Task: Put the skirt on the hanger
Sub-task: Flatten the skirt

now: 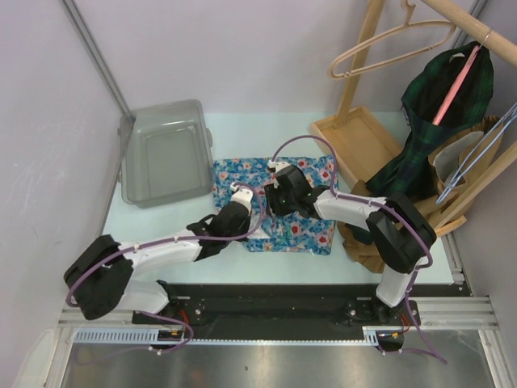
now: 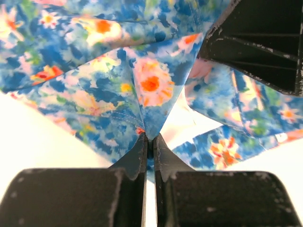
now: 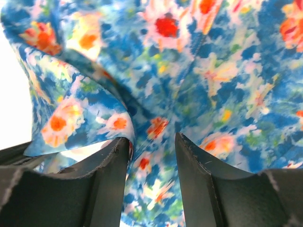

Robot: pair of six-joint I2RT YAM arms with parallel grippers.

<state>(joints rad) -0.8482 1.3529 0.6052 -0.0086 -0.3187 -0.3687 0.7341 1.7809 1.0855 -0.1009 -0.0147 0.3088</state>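
The table (image 1: pixel 258 133) is carrying the skirt (image 1: pixel 311 230), bunched at its middle. The left hand (image 2: pixel 149 139) is pinching a fold, clamped tight; the right hand (image 3: pixel 151 142) is straddling cloth, half open. I'd be closing it fully before lifting evenly.

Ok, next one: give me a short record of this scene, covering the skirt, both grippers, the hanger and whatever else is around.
skirt: blue floral, lying on the table, not on a hanger
left gripper: shut on a fold of the skirt
right gripper: open, skirt fabric in the gap
empty hanger: on the wooden rack, back right
plaid garment: hung on a pink hanger
grey bin: back left
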